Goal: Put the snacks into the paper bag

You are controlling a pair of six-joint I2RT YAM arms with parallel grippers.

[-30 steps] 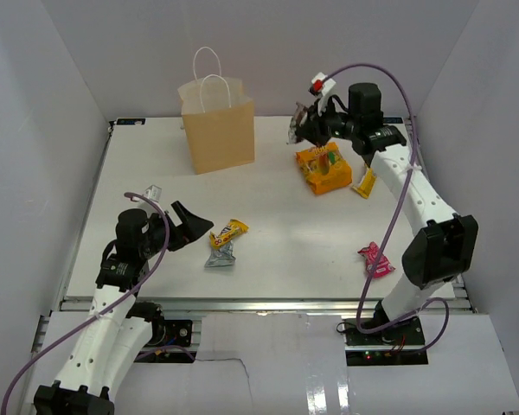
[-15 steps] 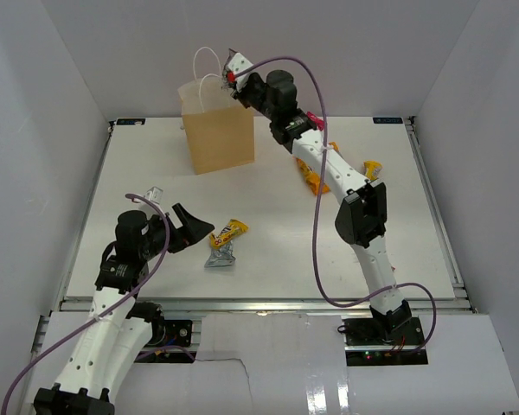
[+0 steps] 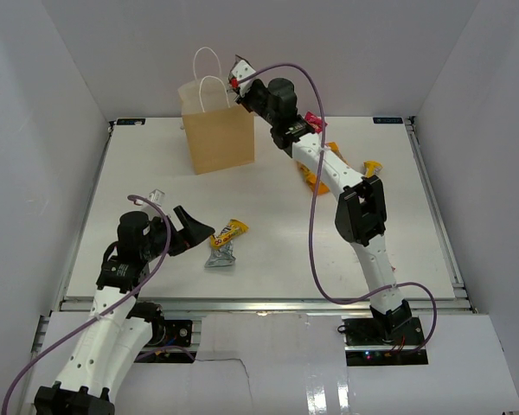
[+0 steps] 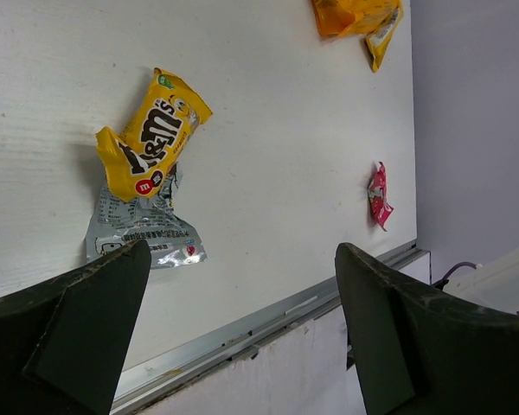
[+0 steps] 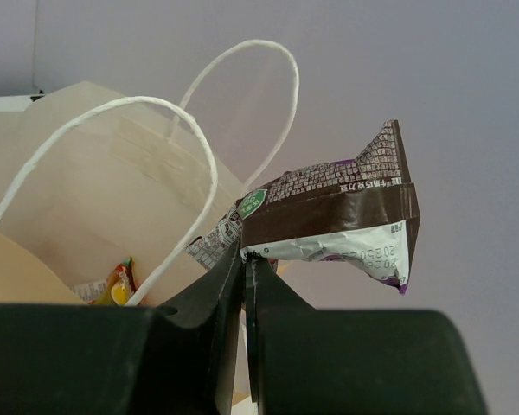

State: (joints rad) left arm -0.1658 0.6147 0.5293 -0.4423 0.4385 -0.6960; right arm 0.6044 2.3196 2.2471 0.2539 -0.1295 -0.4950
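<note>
1. A dark brown packet (image 5: 329,216) is clamped by its left end between the closed fingers of the right gripper (image 5: 245,259). It is held in the air just above the open mouth of the paper bag (image 5: 69,173), beside the white cord handles (image 5: 203,164).
2. A round green badge is printed on the packet near the pinched end. A row of small digits is seen on its silver seam, too small to be read with certainty.
3. An orange and yellow wrapper (image 5: 117,285) is seen lying inside the bag; no writing on it can be read.
4. The bag is stood upright at the far side of the table (image 3: 156,173), left of centre.
5. The right arm is stretched far forward and to the left over the table, with its wrist raised to the height of the bag's top.
6. "m&m's" is read on a yellow packet (image 4: 151,138), which overlaps the top of a silver wrapper (image 4: 143,229); the wrapper's fine print is not legible.
7. The left gripper (image 4: 242,320) is held wide apart and empty, well above the table just beside these two packets; its arm is folded near the front left.
8. A pink-red packet (image 4: 379,194) lies near the front right edge, and an orange-yellow bag (image 4: 355,13) with a small yellow wrapper (image 4: 382,39) touching it lies farther off.
</note>
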